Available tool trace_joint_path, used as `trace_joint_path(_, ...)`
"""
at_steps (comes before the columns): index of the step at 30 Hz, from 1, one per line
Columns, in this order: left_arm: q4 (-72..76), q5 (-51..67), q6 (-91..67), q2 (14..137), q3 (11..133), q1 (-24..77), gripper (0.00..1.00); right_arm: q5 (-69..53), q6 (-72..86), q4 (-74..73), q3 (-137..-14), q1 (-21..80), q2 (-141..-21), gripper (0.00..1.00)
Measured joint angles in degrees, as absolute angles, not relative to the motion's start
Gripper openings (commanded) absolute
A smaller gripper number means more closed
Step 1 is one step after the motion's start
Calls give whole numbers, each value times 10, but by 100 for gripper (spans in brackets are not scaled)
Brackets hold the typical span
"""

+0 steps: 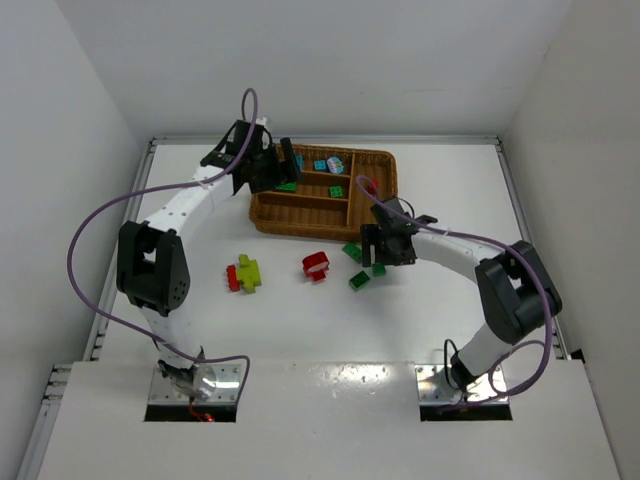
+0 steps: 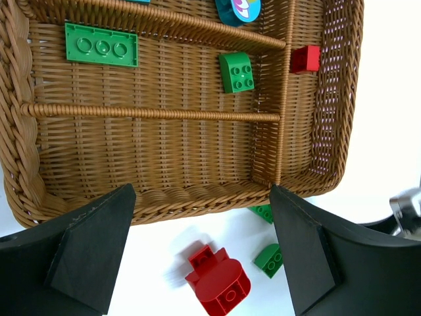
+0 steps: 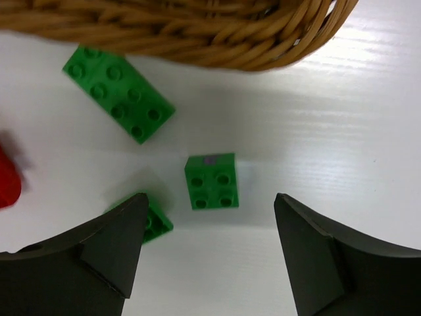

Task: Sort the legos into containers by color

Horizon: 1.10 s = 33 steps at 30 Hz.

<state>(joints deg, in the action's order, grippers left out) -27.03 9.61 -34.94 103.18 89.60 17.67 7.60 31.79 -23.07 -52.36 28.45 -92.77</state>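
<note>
Right end effector [image 3: 210,217], spread wide, half hides a green lego [image 3: 156,222]; left end effector [image 2: 202,197] is also spread.

Tray [image 2: 164,151]: brown woven wicker, rough and ribbed. Bricks [image 3: 210,181]: smooth, glossy plastic. Table [image 3: 342,118]: white, smooth, faint sheen. Left fingers [image 2: 92,257]: matt black.

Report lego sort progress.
Done: green legos, a red brick and blue pieces lie in separate wicker tray slots. In hand: nothing; left gripper and right gripper open, the right over a small green brick. Left: that, two more green bricks, a red piece, red and lime-yellow bricks.
</note>
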Motion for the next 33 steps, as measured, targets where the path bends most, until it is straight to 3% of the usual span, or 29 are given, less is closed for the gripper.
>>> trace_joint_path(2, -271, 96, -349, 1032, 896, 176, 89, 89, 327, -233, -538, 283, -947, 72)
trace_joint_path(7, -272, 96, -349, 1032, 896, 177, 89, 111, 344, -233, -553, 279, -981, 68)
trace_joint_path(10, -272, 96, -348, 1032, 896, 177, 89, 114, 348, -234, -554, 279, -998, 60)
trace_joint_path(13, -272, 96, -347, 1032, 896, 177, 89, 113, 351, -232, -552, 279, -1009, 49)
trace_joint_path(14, -272, 96, -347, 1032, 896, 177, 89, 110, 351, -229, -549, 279, -1010, 40)
trace_joint_path(18, -272, 96, -347, 1032, 896, 176, 89, 96, 345, -223, -544, 279, -1009, 21)
trace_joint_path(25, -285, 84, -343, 1032, 896, 159, 89, 96, 343, -263, -618, 284, -991, 20)
trace_joint_path(33, -310, 38, -338, 988, 825, 111, 89, 117, 345, -253, -889, 286, -1060, 20)
